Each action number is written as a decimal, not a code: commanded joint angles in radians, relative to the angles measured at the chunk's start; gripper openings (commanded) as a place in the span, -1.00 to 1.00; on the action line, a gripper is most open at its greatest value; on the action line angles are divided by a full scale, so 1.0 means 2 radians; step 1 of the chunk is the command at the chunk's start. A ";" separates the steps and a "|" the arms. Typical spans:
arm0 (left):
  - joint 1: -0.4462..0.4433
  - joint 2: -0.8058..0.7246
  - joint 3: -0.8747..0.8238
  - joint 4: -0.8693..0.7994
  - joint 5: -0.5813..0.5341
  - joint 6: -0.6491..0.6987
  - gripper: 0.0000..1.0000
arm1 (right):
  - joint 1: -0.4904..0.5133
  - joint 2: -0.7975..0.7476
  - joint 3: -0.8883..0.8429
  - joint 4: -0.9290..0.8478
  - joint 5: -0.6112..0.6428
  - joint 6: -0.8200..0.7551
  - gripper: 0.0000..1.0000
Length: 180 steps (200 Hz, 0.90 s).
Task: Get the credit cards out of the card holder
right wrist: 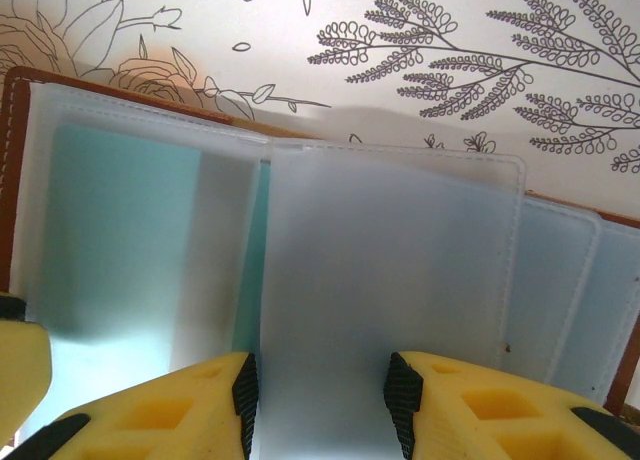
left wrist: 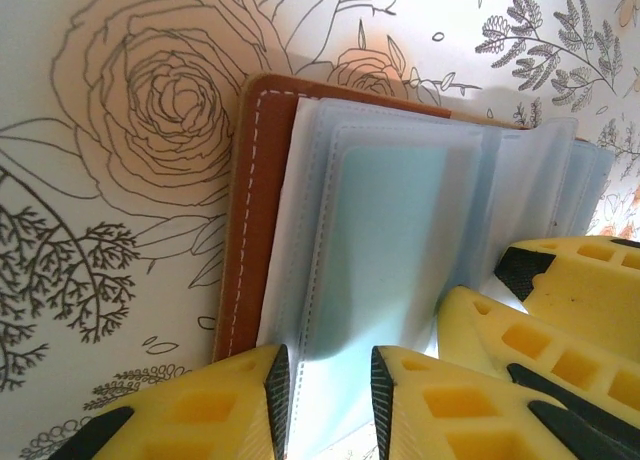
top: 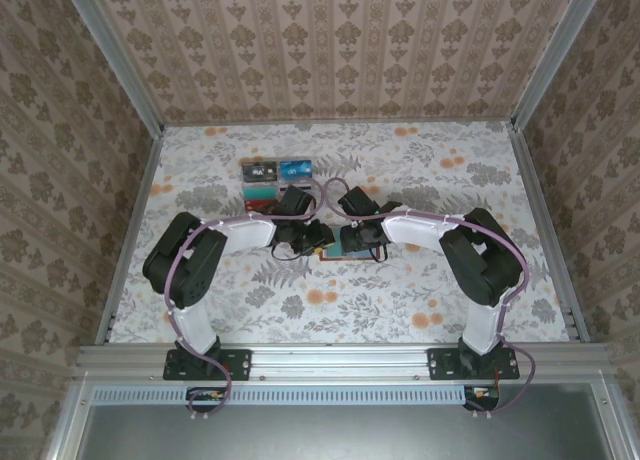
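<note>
Top external: floral table [top: 450, 280], damask-papered walls [top: 330, 50] — left tool [left wrist: 328, 380] and right tool [right wrist: 320, 390] both gape over the card holder [left wrist: 255, 200].

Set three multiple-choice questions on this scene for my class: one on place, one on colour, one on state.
1. Where does the card holder lie?
A) mid-table, under the left gripper and right gripper
B) back right corner
C) front left corner
2. What colour is its cover?
A) black
B) brown
C) green
3. How is it?
A) folded shut
B) standing on edge
C) lying open
Key: 1A, both grippers meet over it in the top view; 2B, the stitched edge is brown; 3C, its clear sleeves lie spread.
</note>
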 commanded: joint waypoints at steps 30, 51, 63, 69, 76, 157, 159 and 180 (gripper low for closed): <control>0.002 0.009 0.014 0.008 0.029 0.014 -0.49 | -0.004 0.047 -0.037 -0.039 -0.029 0.013 -0.11; 0.002 0.003 0.013 0.010 0.033 0.020 -0.51 | -0.005 0.048 -0.037 -0.039 -0.029 0.012 -0.11; 0.002 -0.001 0.011 0.014 0.037 0.021 -0.53 | -0.005 0.048 -0.036 -0.039 -0.029 0.012 -0.11; 0.002 -0.003 0.009 0.016 0.037 0.022 -0.54 | -0.004 0.049 -0.035 -0.039 -0.029 0.012 -0.12; 0.002 -0.007 0.006 0.019 0.038 0.022 -0.54 | -0.005 0.050 -0.035 -0.039 -0.029 0.012 -0.12; 0.000 -0.009 0.001 0.033 0.041 0.037 -0.78 | -0.008 0.029 -0.028 -0.035 -0.044 0.006 -0.13; 0.000 -0.010 0.001 0.030 0.040 0.039 -0.80 | -0.008 0.026 -0.029 -0.035 -0.044 0.006 -0.13; 0.001 -0.017 0.007 0.000 0.028 0.057 -0.93 | -0.015 -0.003 -0.027 -0.032 -0.056 0.010 -0.10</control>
